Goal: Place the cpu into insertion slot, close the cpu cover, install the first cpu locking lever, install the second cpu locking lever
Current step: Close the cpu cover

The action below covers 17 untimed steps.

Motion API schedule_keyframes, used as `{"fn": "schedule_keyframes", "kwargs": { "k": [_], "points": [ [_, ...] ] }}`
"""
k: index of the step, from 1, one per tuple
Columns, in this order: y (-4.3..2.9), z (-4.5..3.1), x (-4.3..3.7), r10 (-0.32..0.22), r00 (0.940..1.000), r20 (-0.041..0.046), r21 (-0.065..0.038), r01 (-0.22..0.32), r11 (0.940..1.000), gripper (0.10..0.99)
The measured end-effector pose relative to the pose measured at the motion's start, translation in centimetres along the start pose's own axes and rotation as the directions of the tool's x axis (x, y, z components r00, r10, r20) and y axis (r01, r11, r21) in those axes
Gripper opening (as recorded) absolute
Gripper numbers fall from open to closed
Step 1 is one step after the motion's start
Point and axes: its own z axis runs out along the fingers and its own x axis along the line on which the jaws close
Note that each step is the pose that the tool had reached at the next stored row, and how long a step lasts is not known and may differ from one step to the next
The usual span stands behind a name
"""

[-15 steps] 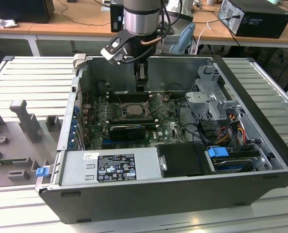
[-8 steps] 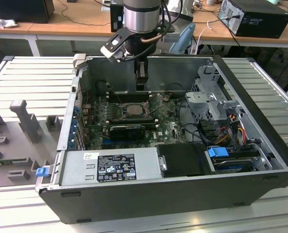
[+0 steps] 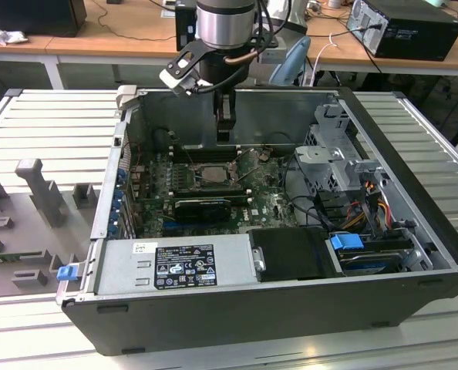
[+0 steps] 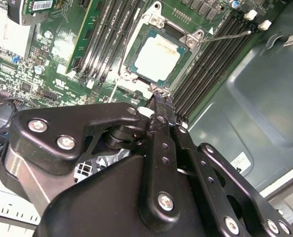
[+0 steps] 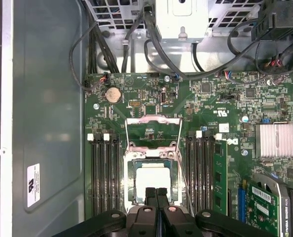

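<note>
The gripper (image 5: 156, 191) is seen with its two fingers pressed together and nothing caught between them, poised low over the motherboard (image 5: 205, 103) inside the open computer case (image 3: 291, 108). The cpu (image 5: 151, 178) is found already seated in the insertion slot (image 5: 130, 170), pale top up, flat and square to the rim, so no long axis is offered by it. The slot's closest edge is overlapped by the fingertips. In the second wrist view the closed tips are placed right at that rim, though contact cannot be confirmed. Beyond the cpu, on the side of the slot away from the gripper, the cpu cover (image 5: 151, 120) is found raised on its hinge, with bare board visible through its cut-out centre. In the exterior view that side is toward the drive cage (image 3: 333, 154), on the exterior view's right. The line that matters is thus drawn from gripper, across cpu, to the upright cover. A thin wire locking lever (image 4: 230, 35) is seen swung out clear of the slot, above one bank of the long black memory slots (image 4: 215, 59). The slot is judged filled, the cover not yet closed, and the lever in view not latched.
</note>
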Motion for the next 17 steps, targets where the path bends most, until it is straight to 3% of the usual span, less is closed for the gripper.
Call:
{"fn": "schedule_keyframes", "kwargs": {
  "k": [17],
  "points": [
    [0.06,-1.34,0.11,0.000,1.0000,0.0001,0.000,0.000,1.0000,0.106]
  ]
}}
